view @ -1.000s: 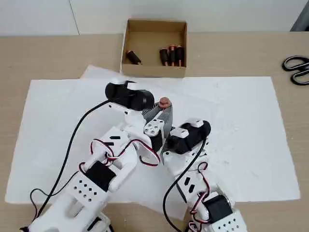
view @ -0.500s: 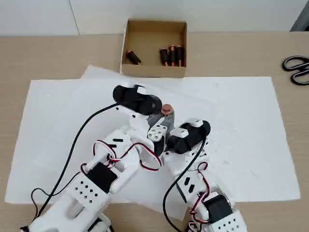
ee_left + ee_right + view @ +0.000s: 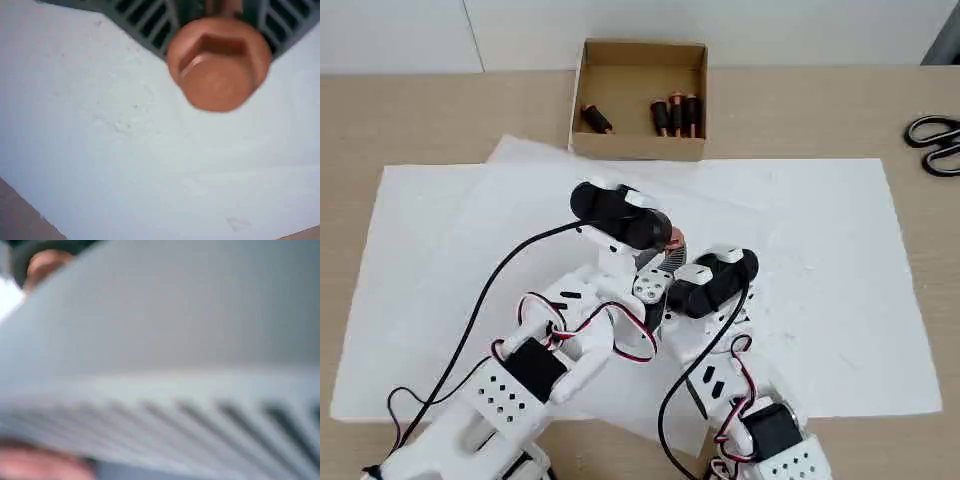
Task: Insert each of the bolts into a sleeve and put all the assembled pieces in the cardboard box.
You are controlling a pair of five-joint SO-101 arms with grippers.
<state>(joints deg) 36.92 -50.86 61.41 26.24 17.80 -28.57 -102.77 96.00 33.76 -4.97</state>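
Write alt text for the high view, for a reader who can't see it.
Two white robot arms meet over a white paper sheet, a copper-headed bolt gripped where they meet. Behind them, a cardboard box holds four assembled pieces; scissors lie on the wooden table at the picture's right edge.

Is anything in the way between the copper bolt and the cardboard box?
Nothing visible is. Only flat white paper lies between the copper bolt and the cardboard box, whose front wall faces the bolt.
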